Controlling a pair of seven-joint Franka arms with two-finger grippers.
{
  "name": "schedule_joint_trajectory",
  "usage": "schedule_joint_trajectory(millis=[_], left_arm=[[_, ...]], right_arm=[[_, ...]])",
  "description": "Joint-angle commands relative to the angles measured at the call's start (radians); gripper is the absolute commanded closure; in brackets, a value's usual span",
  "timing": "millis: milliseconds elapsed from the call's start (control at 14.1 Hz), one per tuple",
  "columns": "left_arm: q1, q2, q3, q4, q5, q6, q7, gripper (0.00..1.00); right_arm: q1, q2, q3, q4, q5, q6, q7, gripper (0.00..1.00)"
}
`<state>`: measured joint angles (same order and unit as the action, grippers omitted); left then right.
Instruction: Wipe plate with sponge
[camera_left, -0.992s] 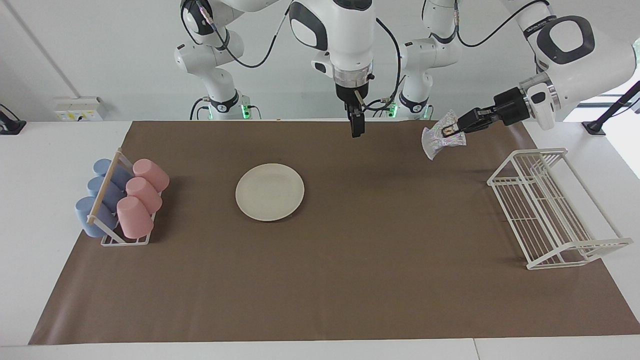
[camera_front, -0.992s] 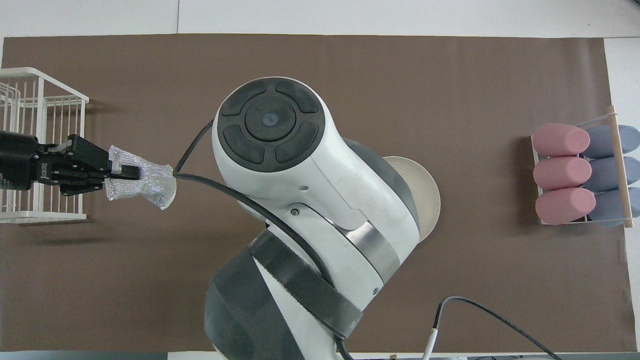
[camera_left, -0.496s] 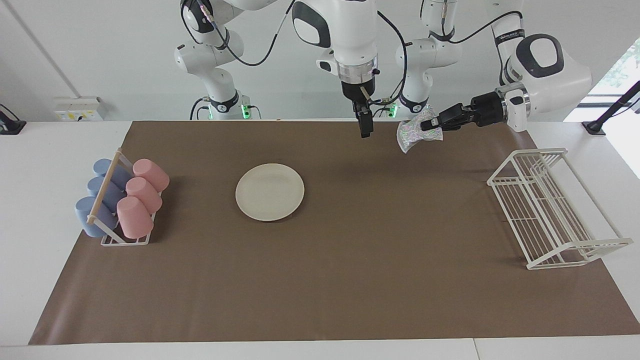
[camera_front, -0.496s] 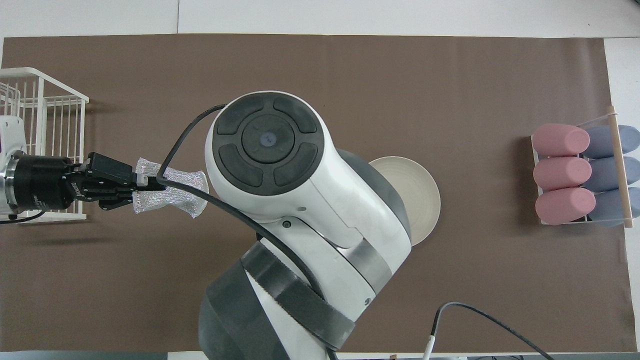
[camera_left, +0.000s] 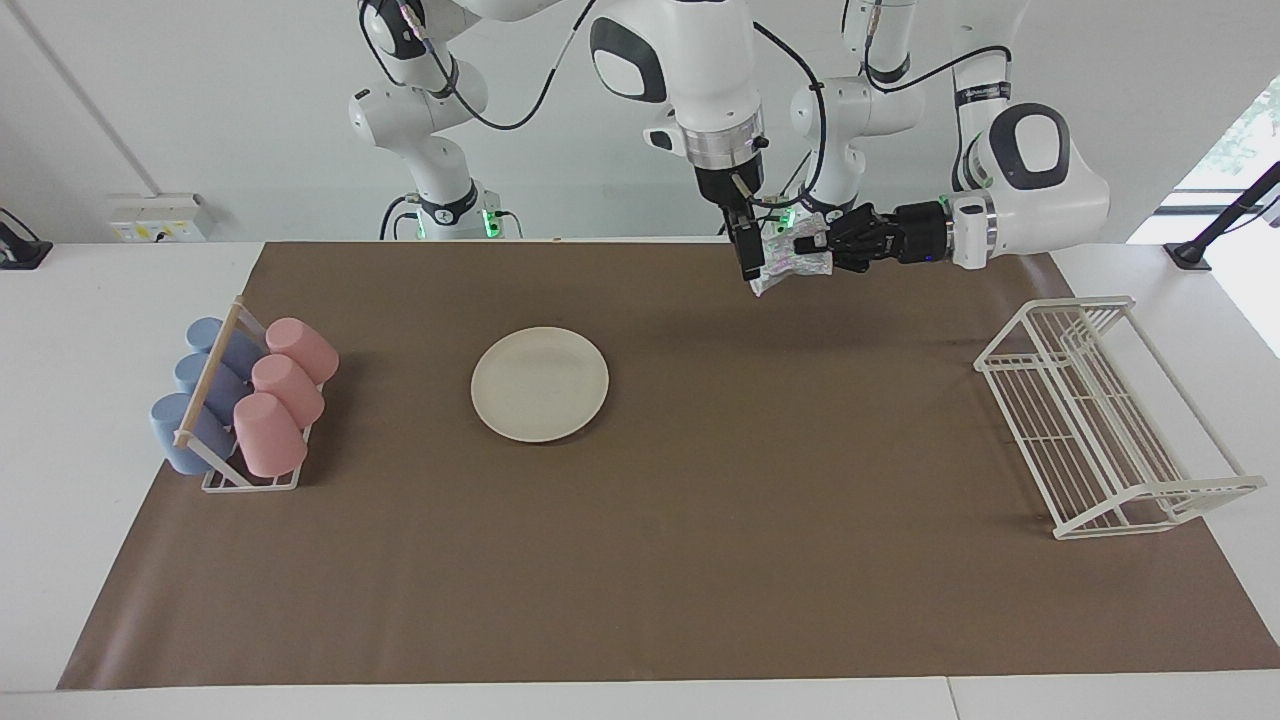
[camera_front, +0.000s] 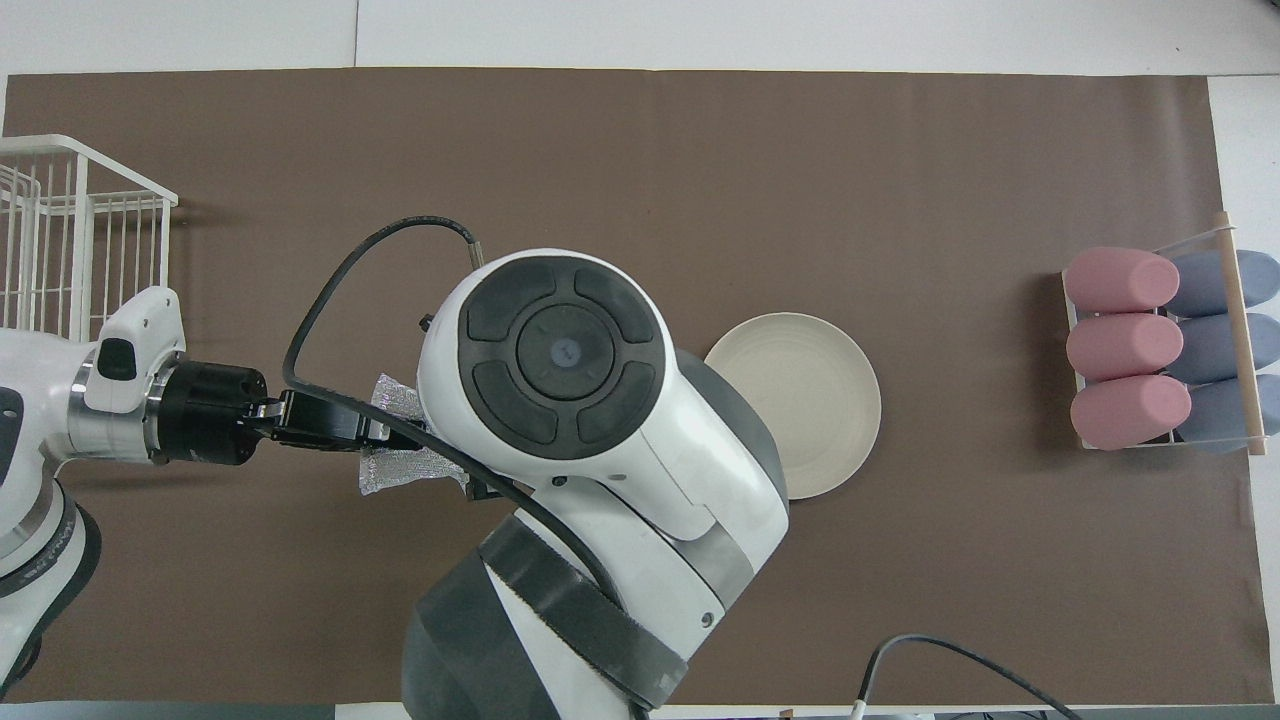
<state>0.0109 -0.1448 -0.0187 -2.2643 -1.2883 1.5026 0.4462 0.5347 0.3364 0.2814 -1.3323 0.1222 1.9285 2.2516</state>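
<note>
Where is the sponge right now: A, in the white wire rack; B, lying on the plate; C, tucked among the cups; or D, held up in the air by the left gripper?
D: the left gripper is shut on the sponge, holding it above the brown mat, right beside the open right gripper.

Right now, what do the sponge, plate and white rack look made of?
Sponge: shiny silvery mesh, crumpled and glinting; looks like metallic or plastic scouring fabric.
Plate: cream, matte, smooth, with no glare; could be ceramic or melamine, the look leaves it open.
Rack: thin white wire grid, likely coated metal.
</note>
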Motion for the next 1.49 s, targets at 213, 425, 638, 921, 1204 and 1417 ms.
schedule_joint_trajectory(millis=[213, 425, 638, 921, 1204, 1417], left_arm=[[-0.005, 0.016, 0.013, -0.027, -0.052, -0.051, 0.103, 1.00], [-0.002, 0.019, 0.014, -0.023, -0.069, -0.050, 0.106, 1.00], [0.003, 0.018, 0.014, -0.023, -0.069, -0.053, 0.106, 1.00], [0.006, 0.019, 0.016, -0.021, -0.069, -0.056, 0.103, 1.00], [0.007, 0.022, 0.016, -0.014, -0.069, -0.058, 0.101, 1.00], [0.009, 0.022, 0.016, -0.014, -0.069, -0.065, 0.103, 1.00]], right_arm=[[0.002, -0.080, 0.001, -0.142, 0.025, 0.064, 0.054, 0.00], [0.017, -0.083, 0.001, -0.146, 0.036, 0.064, 0.124, 0.00], [0.019, -0.094, 0.001, -0.166, 0.067, 0.072, 0.131, 0.00], [0.027, -0.125, 0.002, -0.244, 0.065, 0.145, 0.131, 0.00], [0.042, -0.128, 0.001, -0.265, 0.063, 0.203, 0.114, 0.42], [0.044, -0.125, 0.001, -0.266, 0.059, 0.247, 0.112, 1.00]])
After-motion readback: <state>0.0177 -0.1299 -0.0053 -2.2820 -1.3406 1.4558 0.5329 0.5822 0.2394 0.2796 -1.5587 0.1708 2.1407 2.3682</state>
